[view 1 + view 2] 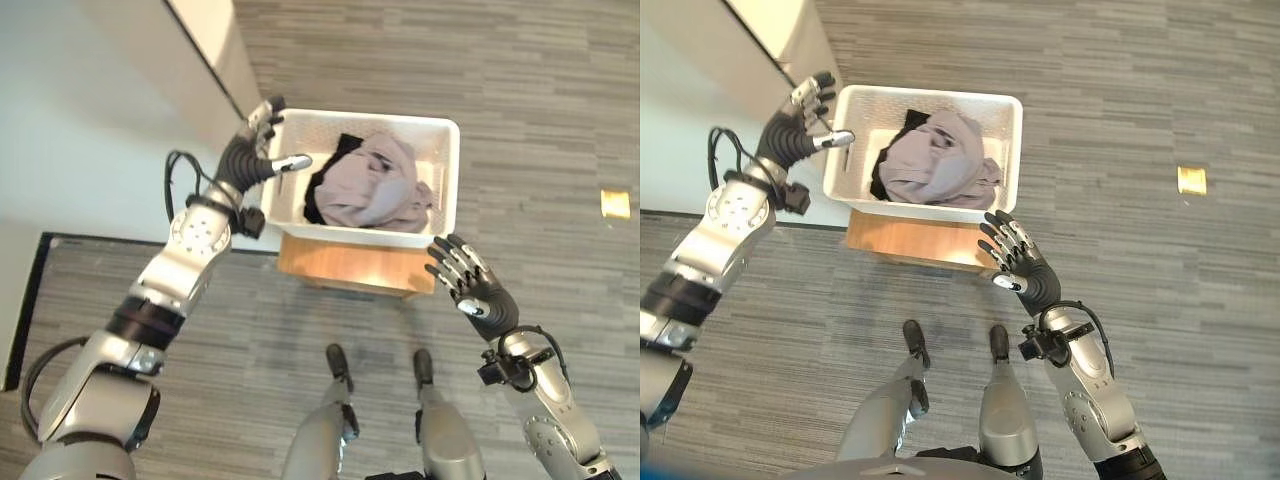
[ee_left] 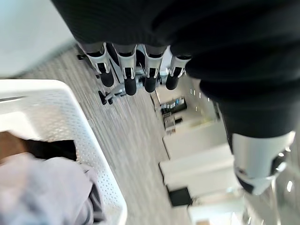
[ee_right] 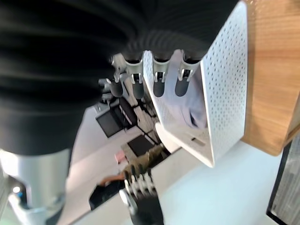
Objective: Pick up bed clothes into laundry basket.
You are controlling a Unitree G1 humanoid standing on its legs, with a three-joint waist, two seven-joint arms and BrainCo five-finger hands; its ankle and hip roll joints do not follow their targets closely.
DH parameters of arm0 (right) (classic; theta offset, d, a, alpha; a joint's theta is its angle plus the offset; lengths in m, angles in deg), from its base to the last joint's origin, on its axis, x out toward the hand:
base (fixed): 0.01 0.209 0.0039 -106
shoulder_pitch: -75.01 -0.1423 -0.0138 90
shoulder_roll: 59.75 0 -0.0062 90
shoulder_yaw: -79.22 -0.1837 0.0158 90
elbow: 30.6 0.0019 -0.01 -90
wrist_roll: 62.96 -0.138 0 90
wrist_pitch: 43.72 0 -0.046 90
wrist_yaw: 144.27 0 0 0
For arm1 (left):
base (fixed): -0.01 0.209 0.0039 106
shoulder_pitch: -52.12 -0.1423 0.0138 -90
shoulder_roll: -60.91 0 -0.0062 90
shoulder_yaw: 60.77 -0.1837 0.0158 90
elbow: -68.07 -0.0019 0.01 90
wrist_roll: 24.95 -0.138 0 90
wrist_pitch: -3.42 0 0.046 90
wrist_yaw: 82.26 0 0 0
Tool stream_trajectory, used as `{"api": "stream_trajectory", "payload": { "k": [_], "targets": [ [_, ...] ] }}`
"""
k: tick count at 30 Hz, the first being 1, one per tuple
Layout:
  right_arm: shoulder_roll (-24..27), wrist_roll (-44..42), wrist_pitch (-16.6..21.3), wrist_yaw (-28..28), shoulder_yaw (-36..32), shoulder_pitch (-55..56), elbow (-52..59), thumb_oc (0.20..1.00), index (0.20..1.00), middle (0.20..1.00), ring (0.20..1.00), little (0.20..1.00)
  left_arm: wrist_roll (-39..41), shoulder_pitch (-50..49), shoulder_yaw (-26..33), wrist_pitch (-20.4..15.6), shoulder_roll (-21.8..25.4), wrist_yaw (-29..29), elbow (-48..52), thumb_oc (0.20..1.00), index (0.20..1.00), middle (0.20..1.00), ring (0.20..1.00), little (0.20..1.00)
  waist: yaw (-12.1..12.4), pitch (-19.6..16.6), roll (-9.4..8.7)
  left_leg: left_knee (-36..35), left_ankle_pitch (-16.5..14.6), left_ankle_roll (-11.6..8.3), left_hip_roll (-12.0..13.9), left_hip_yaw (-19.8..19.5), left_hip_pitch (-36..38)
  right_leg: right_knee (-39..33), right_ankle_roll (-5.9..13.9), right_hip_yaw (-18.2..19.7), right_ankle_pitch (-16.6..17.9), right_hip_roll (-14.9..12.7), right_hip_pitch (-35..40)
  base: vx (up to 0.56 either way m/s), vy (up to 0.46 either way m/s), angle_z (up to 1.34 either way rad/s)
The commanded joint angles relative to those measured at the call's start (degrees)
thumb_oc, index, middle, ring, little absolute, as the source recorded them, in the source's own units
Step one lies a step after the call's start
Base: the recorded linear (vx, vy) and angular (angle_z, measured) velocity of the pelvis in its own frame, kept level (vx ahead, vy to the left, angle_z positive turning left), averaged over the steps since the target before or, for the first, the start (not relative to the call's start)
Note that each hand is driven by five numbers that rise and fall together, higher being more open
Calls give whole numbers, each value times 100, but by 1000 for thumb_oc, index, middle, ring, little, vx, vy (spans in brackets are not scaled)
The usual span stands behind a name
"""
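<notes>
A white perforated laundry basket [image 1: 448, 165] stands on a low wooden stand [image 1: 345, 268]. Inside it lies a bundle of lilac-grey clothes [image 1: 375, 185] over a black garment [image 1: 335, 160]. My left hand [image 1: 250, 155] hovers at the basket's left rim, fingers straight and thumb reaching over the rim, holding nothing. My right hand [image 1: 470, 280] hangs in front of the basket's near right corner, fingers spread, empty. The left wrist view shows the basket's wall [image 2: 89, 150] and the clothes [image 2: 42, 192]; the right wrist view shows the basket's side [image 3: 225, 89].
A pale wall stands to the left, its edge beside the basket. A small yellow object [image 1: 615, 204] lies on the grey striped floor at the right. A dark baseboard runs along the lower left.
</notes>
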Motion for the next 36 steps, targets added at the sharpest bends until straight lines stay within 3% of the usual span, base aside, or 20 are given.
{"api": "stream_trajectory", "payload": {
  "k": [1,4,5,6,7,9,11,12,14,15,16,19,20,22,25,26,27,30,33,36],
  "targets": [
    [-31,277,179,31,-23,13,179,1000,1000,1000,1000,1000,351,-242,766,-444,-276,-16,-56,1000,1000,1000,1000,1000,243,-684,-61,37,-469,-428,147,-115,732,131,181,-159,137,-158,-276,46,36,12],
    [-57,399,143,37,13,-295,38,1000,1000,1000,1000,1000,344,-1606,1544,-510,-829,-100,614,1000,1000,1000,1000,1000,516,-845,-152,58,-561,-358,86,-231,911,168,176,-246,42,-219,-44,84,48,24],
    [-196,457,125,-37,34,-501,-21,1000,1000,1000,1000,1000,346,-2275,1847,-497,-1173,-134,743,1000,1000,1000,1000,1000,778,-963,-191,129,-639,-307,28,-362,966,363,155,-396,-62,-330,69,92,44,17],
    [-195,458,129,-37,46,-503,-29,1000,1000,1000,1000,1000,342,-2299,1861,-488,-1177,-133,764,1000,1000,1000,1000,1000,761,-963,-194,131,-643,-306,24,-370,972,377,158,-403,-76,-336,74,94,32,8],
    [-271,526,115,-101,78,-647,-112,1000,1000,1000,1000,1000,300,-2579,2003,-494,-1413,-75,677,1000,1000,1000,1000,1000,965,-994,-196,237,-719,-296,0,-504,1006,635,158,-563,-214,-442,151,44,46,23],
    [-388,636,47,-194,58,-723,-118,1000,1000,1000,1000,1000,341,-2991,2143,-363,-1689,-70,643,1000,1000,1000,1000,1000,1200,-1031,-127,322,-808,-126,-123,-895,1045,1701,161,-863,-347,-759,13,52,115,58],
    [-552,780,2,-256,96,-777,-3,1000,1000,1000,1000,1000,278,-3480,2387,-291,-1994,13,537,1000,1000,1000,1000,1000,1328,-1031,-52,349,-865,169,-350,-1319,1229,3165,154,-935,41,-1173,-296,111,165,162],
    [-637,770,18,-304,125,-783,25,1000,1000,1000,1000,1000,222,-3622,2357,-252,-2046,31,503,1000,1000,1000,1000,1000,1324,-1003,-14,360,-878,246,-427,-1559,1338,3650,116,-700,313,-1219,-496,99,37,217],
    [-824,605,50,-392,159,-794,-39,1000,1000,1000,1000,1000,316,-3649,2210,-220,-2112,76,414,1000,1000,1000,1000,1000,1165,-974,49,339,-898,208,-396,-2057,1456,3765,-40,158,104,-739,-916,125,-142,230],
    [-802,502,85,-408,163,-800,-38,1000,1000,1000,1000,1000,336,-3683,2210,-262,-2123,36,513,1000,1000,1000,1000,1000,1052,-1022,137,387,-969,41,-330,-2528,1498,3032,-104,1215,-473,-182,-1164,280,-244,248],
    [-729,496,91,-390,127,-799,-66,1000,1000,1000,1000,1000,418,-3683,2190,-299,-2133,-32,581,1000,1000,1000,1000,1000,998,-1022,133,463,-1029,-12,-378,-2895,1485,2471,-44,1942,-579,20,-1135,339,-255,231],
    [-542,565,78,-382,-159,-497,-10,1000,1000,1000,1000,1000,295,-3481,1932,-317,-2104,-105,564,1000,1000,1000,1000,1000,930,-1062,3,547,-1068,-106,-507,-3826,1414,1771,193,3415,-647,294,-958,256,-320,344],
    [-549,392,42,-307,-398,-168,100,1000,1000,1000,1000,1000,174,-3425,1839,-323,-2132,-170,731,1000,1000,1000,1000,1000,1005,-1168,-156,545,-1006,-300,-425,-4101,1323,1504,141,3301,-642,292,-734,226,-631,313],
    [-464,311,52,-255,-591,-21,-19,1000,1000,1000,1000,1000,215,-3550,1855,-321,-2326,-206,852,1000,1000,1000,1000,1000,982,-1252,-222,609,-875,-492,-235,-4383,1108,1398,45,2905,-533,287,-615,151,-664,306],
    [-165,274,78,-357,-957,235,-216,1000,1000,1000,1000,1000,565,-3763,1765,-219,-2666,-310,767,1000,1000,1000,1000,1000,797,-1151,-483,1491,-903,-216,83,-2563,488,1114,-189,2113,-539,201,-220,3,-490,276],
    [-177,252,100,-420,-1032,303,-285,1000,1000,1000,1000,1000,579,-3827,1708,-178,-2668,-317,715,1000,1000,1000,1000,1000,710,-1145,-532,1571,-983,-234,233,-1821,577,1094,-229,1712,-541,148,-176,-248,-419,181],
    [-262,305,137,-526,-1168,454,-374,1000,1000,1000,1000,1000,660,-3890,1655,-112,-2701,-355,737,1000,1000,1000,1000,1000,557,-1202,-583,1917,-1078,-217,467,-657,788,1005,-280,907,-527,21,-64,-253,-350,182],
    [-524,270,203,-596,-1402,732,-430,1000,1000,1000,1000,1000,601,-3870,1558,-33,-2715,-432,759,1000,1000,1000,1000,1000,298,-1371,-603,2055,-1117,-210,611,558,1040,959,-309,-101,-581,-66,104,-186,-199,153],
    [-753,192,221,-603,-1332,899,-402,1000,1000,1000,1000,1000,551,-3735,1400,6,-2700,-410,724,1000,1000,1000,1000,1000,157,-1490,-475,1290,-1166,-308,625,1205,1325,1055,-261,-985,-657,-201,186,-115,16,156],
    [-769,309,140,-575,-1134,843,-503,1000,1000,1000,1000,1000,409,-3749,1315,16,-2722,-310,818,1000,1000,1000,1000,1000,202,-1561,-411,583,-1021,-243,425,662,1451,1504,-150,-1391,-575,-431,62,-34,174,155]
  ]
}}
